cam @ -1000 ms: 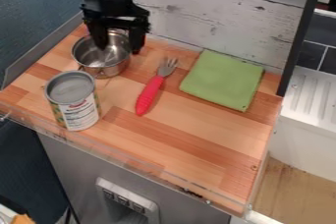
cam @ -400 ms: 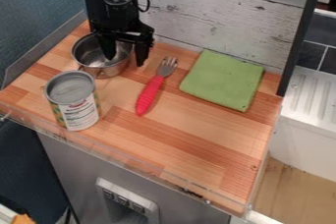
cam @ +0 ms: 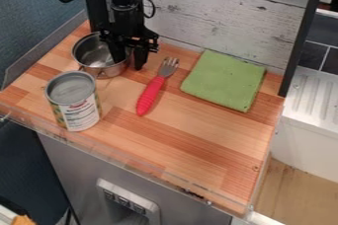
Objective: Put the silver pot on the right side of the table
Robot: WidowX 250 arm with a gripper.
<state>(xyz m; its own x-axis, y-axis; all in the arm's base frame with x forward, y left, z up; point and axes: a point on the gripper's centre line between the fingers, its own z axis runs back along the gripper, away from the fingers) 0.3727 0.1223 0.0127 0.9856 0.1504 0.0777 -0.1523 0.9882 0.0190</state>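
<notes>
Now the pincer has slid right, its fingers closer but still apart, near the side of the silver pot. That looks like getting ready to grab. The pot sits at the bench's back left.

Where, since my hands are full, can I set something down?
Widest bare patch: near right of the table, bordered by cloth, fork and front edge. Narrower: between can and fork. Crowded: the left, with pot, gripper and can.

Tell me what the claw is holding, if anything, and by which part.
Nothing looks held: the claw stands open astride the rim of the silver pot, toward the red-handled fork.
</notes>
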